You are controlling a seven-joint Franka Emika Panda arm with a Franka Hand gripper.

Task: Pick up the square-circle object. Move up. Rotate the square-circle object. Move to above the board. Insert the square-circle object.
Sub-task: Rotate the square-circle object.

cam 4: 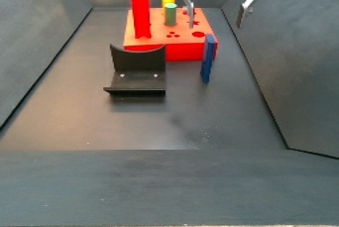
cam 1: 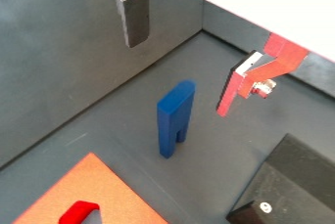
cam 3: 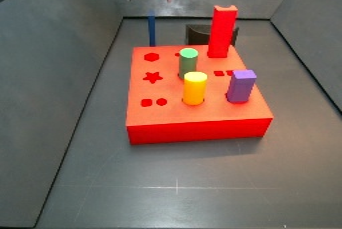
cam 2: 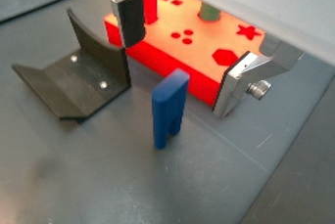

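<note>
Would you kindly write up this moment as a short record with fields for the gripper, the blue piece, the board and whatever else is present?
gripper: the two-finger gripper is open, above the blue piece and not touching it, one silver finger to either side
piece: slim dark blue square-circle object stands upright on the grey floor, close beside the board
board: large flat red board with shaped holes
on board: tall red block, green peg, yellow cylinder, purple peg
fixture: dark L-shaped fixture beside the board
</note>
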